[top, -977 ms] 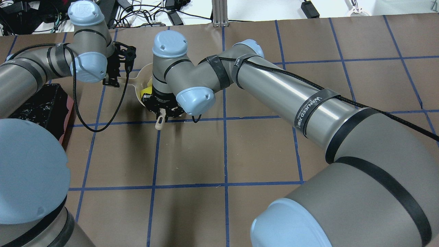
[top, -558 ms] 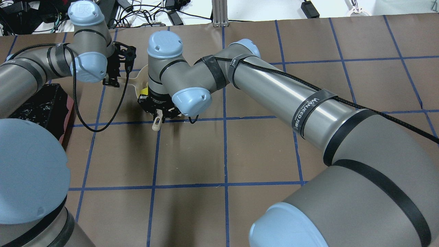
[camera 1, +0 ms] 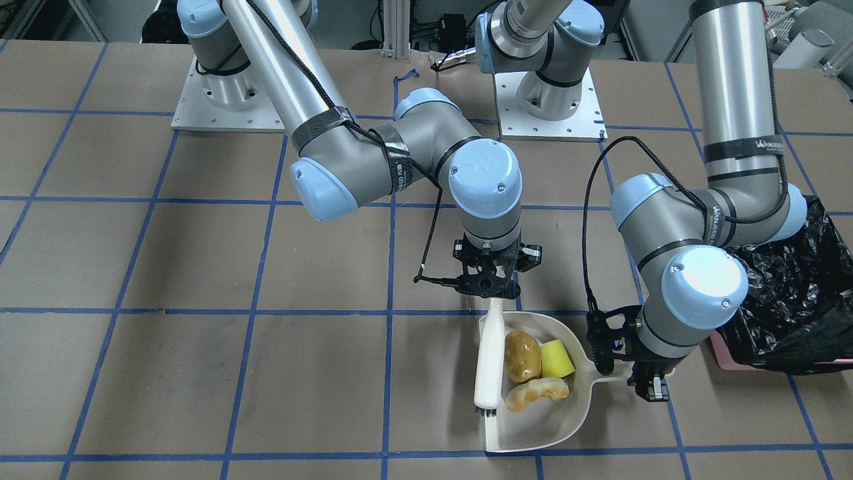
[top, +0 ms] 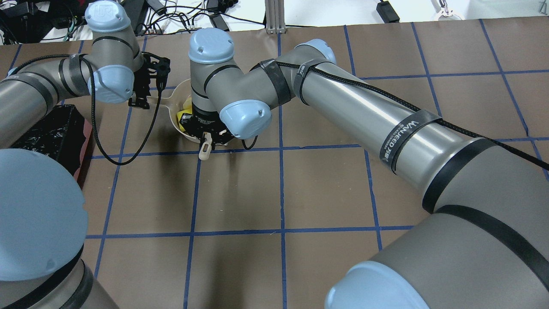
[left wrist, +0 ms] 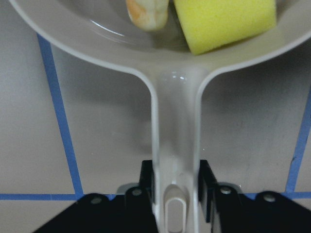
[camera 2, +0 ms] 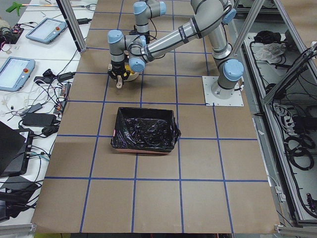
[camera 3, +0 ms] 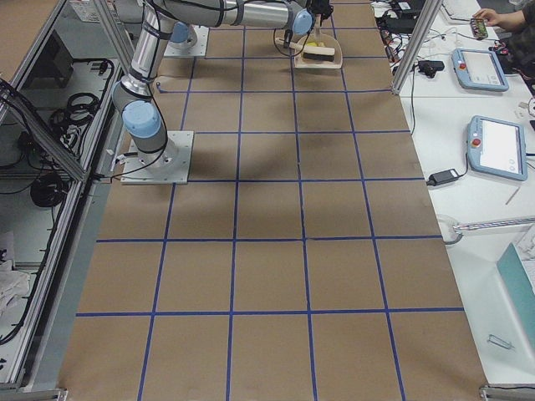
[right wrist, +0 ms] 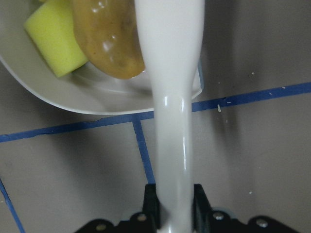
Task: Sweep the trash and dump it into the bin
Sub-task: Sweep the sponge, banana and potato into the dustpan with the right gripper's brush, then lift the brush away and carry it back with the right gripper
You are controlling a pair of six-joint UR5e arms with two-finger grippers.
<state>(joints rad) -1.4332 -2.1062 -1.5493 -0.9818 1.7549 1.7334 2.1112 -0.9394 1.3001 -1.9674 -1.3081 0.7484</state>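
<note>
The beige dustpan (camera 1: 541, 427) lies on the table and holds the trash: a golden-brown potato lump (camera 1: 522, 355), a yellow-green wedge (camera 1: 557, 359) and a tan croissant (camera 1: 536, 393). My left gripper (camera 1: 633, 375) is shut on the dustpan's handle (left wrist: 175, 145). My right gripper (camera 1: 492, 291) is shut on the handle of a white brush (camera 1: 490, 363), whose head rests at the pan's open side beside the potato (right wrist: 107, 39). The bin (camera 1: 790, 300), lined with a black bag, stands just beyond my left arm; it also shows in the exterior left view (camera 2: 144, 130).
The brown table (top: 274, 189) has a grid of blue tape lines. Cables and power bricks (top: 193, 17) lie beyond its far edge. Both arm bases (camera 1: 550, 100) are bolted on plates at the robot's side.
My right gripper swung the brush slightly left, then back to the right, at the pan's mouth. My left arm and the dustpan have not moved.
</note>
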